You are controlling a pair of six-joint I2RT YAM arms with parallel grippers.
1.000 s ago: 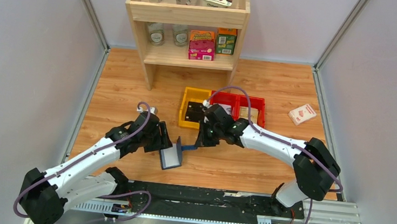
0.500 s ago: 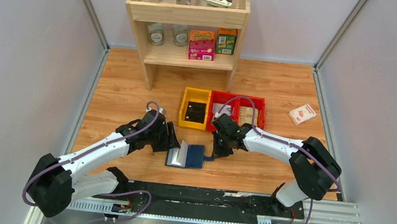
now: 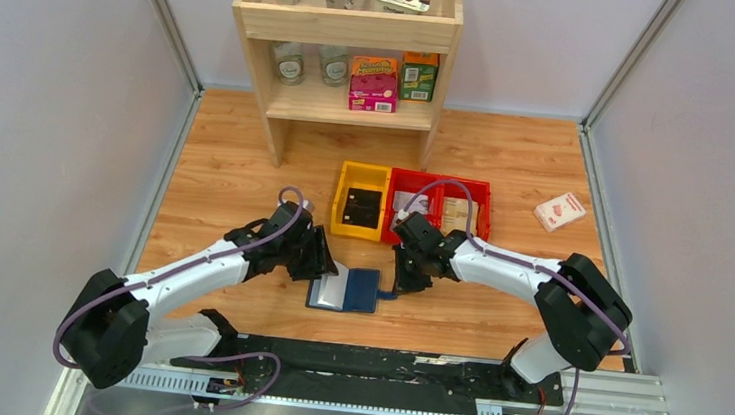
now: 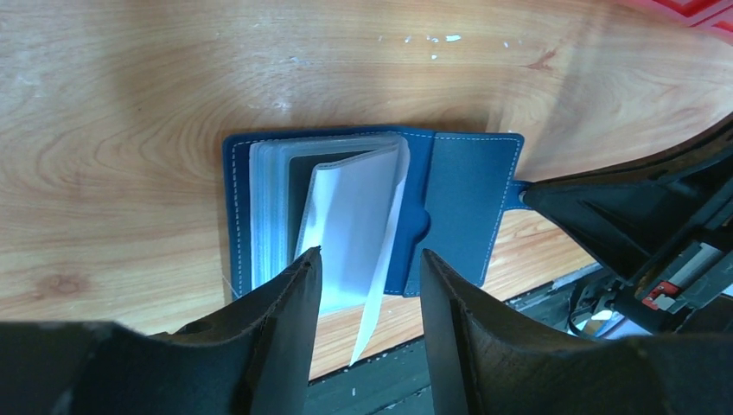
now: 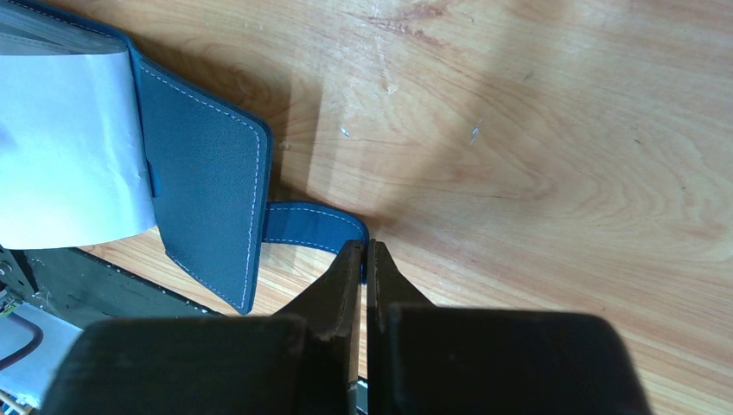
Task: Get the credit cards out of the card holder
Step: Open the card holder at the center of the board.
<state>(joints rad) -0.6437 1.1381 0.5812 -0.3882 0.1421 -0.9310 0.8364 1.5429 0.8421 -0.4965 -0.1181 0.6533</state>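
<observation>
The navy card holder (image 3: pixel 360 289) lies open on the wooden table, its pale clear sleeves (image 4: pixel 354 216) fanned up. A dark card (image 4: pixel 302 169) shows inside one sleeve. My left gripper (image 3: pixel 323 264) is open and hovers over the sleeves at the holder's left half, its fingers (image 4: pixel 285 294) either side of a raised sleeve without touching it. My right gripper (image 5: pixel 365 246) is shut on the holder's snap tab (image 5: pixel 311 223) at the right edge of the holder (image 5: pixel 207 173); it also shows in the top view (image 3: pixel 399 289).
A yellow bin (image 3: pixel 350 181) holding a flat black thing and two red bins (image 3: pixel 484 203) stand just behind the holder. A wooden shelf (image 3: pixel 348 45) with cups and boxes is at the back. A white-and-red box (image 3: pixel 559 211) lies far right.
The holder, half-raised a second ago, now lies open flat. My right gripper came down with the tab. My left gripper moved right, over the sleeves.
</observation>
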